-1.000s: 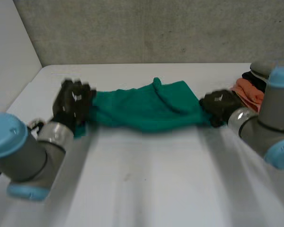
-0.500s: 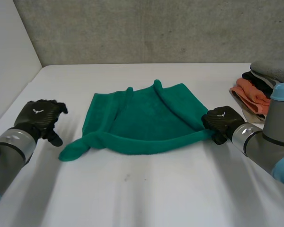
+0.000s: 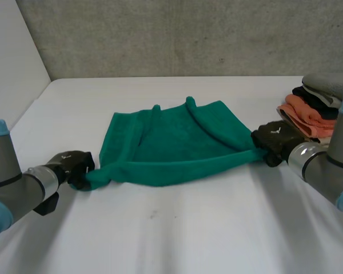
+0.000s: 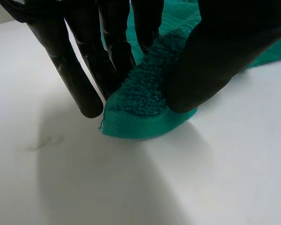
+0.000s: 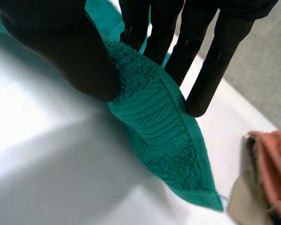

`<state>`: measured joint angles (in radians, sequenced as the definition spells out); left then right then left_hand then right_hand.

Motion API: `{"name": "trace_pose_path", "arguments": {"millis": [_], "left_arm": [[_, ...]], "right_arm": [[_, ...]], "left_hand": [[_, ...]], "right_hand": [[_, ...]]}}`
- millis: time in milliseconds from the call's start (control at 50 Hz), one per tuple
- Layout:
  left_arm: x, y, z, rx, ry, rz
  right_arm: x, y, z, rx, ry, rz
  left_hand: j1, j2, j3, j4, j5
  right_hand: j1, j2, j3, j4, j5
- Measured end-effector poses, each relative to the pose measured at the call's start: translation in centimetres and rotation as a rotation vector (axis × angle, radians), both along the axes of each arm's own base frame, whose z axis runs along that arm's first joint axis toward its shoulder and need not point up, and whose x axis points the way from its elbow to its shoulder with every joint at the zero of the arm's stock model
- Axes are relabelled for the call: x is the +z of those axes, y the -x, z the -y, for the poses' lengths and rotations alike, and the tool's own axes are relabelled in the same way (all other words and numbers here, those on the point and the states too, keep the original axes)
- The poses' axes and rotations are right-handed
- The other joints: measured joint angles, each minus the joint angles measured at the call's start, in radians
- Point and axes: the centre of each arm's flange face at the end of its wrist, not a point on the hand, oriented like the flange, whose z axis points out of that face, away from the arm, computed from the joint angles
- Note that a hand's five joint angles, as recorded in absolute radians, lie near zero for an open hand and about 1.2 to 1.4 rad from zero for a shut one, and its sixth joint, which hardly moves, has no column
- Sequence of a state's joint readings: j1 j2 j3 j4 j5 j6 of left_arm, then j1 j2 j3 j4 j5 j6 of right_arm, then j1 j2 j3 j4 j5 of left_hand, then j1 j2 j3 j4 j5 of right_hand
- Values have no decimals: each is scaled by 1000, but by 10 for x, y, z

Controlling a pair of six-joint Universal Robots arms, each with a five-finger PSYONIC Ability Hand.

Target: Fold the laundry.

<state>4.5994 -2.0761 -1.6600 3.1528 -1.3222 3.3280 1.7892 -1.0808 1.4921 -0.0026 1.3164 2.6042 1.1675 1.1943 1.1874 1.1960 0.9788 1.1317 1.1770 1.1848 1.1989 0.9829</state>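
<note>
Your green towel (image 3: 177,148) lies rumpled on the counter (image 3: 177,234), beside the stack of folded clothes (image 3: 308,111). The left robot hand (image 3: 74,169) pinches the corner farthest from that stack, the right robot hand (image 3: 274,138) the corner nearest. It looks soft, thick and limp: expect sag between the corners.

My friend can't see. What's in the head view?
The left hand and right hand each pinch a near corner of a green towel on a white table. A pile of clothes lies beside the right hand.
</note>
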Motion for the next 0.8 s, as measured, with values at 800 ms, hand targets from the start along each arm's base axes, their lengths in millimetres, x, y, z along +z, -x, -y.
{"name": "trace_pose_path", "arguments": {"millis": [800], "left_arm": [[164, 48, 87, 60, 795, 286]], "right_arm": [[138, 17, 97, -127, 342, -155]], "left_hand": [[0, 4, 7, 5, 0]], "right_hand": [[0, 0, 6, 0, 35]]}}
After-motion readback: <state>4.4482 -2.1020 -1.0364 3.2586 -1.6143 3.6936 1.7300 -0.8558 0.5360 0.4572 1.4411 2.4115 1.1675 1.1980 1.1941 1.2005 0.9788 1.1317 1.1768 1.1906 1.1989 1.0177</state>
